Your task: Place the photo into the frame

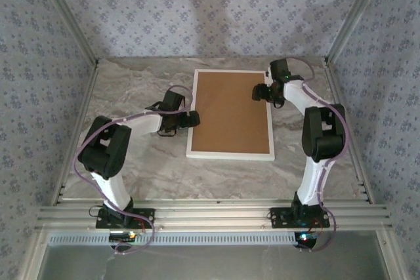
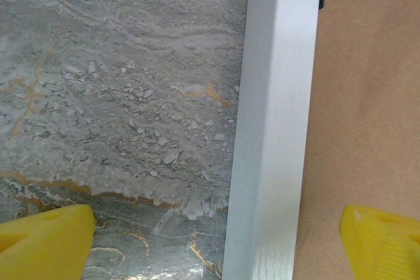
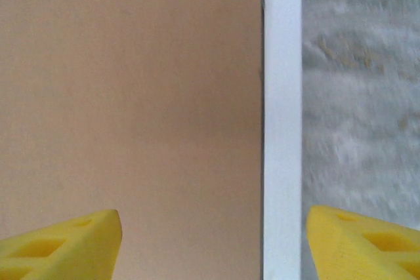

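Overhead view of a marble-patterned table (image 1: 144, 162) enclosed by blue floral-patterned walls (image 1: 210, 11). At the middle of the table, toward the far side, the frame (image 1: 230, 153) lying flat, long sides running away from the arms, thin white moulding on all four sides. Inside the moulding, a plain brown backing board (image 1: 231, 109) filling the whole opening.

At the frame's left long side, about halfway along, the left gripper (image 1: 191, 120), low and reaching in from the left. At the right long side, nearer the far corner, the right gripper (image 1: 260, 93), low and reaching in from the right.

Left wrist view, looking straight down: yellow fingers (image 2: 46, 244) spread wide, one over bare table (image 2: 118, 83), the other over the backing board (image 2: 367, 96), with a white rail of the frame (image 2: 275, 129) running between them. Nothing pinched. A small dark mark (image 2: 321, 3) at the rail's inner edge, near the top of the picture.

Right wrist view, also straight down: yellow fingers (image 3: 65, 244) spread well apart, one over the backing board (image 3: 131, 83), the other over the table (image 3: 361, 96) just outside the frame (image 3: 282, 96), its white rail between them and closer to the outer finger. Nothing pinched.

Contact between fingertips and the surfaces below: impossible to tell for the left gripper, none for the right.
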`<state>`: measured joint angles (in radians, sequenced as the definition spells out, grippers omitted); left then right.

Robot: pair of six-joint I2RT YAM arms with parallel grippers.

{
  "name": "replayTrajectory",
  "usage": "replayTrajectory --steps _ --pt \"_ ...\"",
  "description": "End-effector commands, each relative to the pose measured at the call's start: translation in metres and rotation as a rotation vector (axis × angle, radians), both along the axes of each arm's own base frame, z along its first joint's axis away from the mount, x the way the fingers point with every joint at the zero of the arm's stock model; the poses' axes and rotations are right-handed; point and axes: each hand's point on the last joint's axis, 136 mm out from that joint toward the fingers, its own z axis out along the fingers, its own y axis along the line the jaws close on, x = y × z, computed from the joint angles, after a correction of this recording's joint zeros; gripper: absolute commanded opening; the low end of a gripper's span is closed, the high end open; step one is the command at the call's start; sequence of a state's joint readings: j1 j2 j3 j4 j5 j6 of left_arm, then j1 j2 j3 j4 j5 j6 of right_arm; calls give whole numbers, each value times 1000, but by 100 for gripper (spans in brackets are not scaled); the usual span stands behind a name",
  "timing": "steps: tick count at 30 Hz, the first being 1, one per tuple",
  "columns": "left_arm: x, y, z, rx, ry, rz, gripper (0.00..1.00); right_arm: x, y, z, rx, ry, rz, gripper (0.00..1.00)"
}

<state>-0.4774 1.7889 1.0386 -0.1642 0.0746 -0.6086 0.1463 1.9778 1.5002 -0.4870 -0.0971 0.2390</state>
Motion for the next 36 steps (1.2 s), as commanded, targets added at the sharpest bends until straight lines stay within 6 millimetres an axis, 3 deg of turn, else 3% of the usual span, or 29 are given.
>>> replayTrajectory --steps 1,5,14,20,28,31,36 --pt "-1 5 5 32 -9 -11 96 3 1 -27 15 77 -20 77" --pt "-2 6 3 36 -5 -9 96 2 4 -33 17 87 -11 78" --pt "3 10 8 39 -21 2 97 -47 0 -45 15 164 12 79" --pt "3 14 13 42 -31 9 99 -70 -8 -50 -38 197 13 79" --pt "3 34 23 72 -54 39 98 -96 -15 -33 -107 192 11 82" --pt "3 36 26 72 -61 38 98 -92 -22 -24 -120 160 -13 84" --pt "2 36 26 64 -58 39 99 -77 -16 -21 -79 133 -15 84"
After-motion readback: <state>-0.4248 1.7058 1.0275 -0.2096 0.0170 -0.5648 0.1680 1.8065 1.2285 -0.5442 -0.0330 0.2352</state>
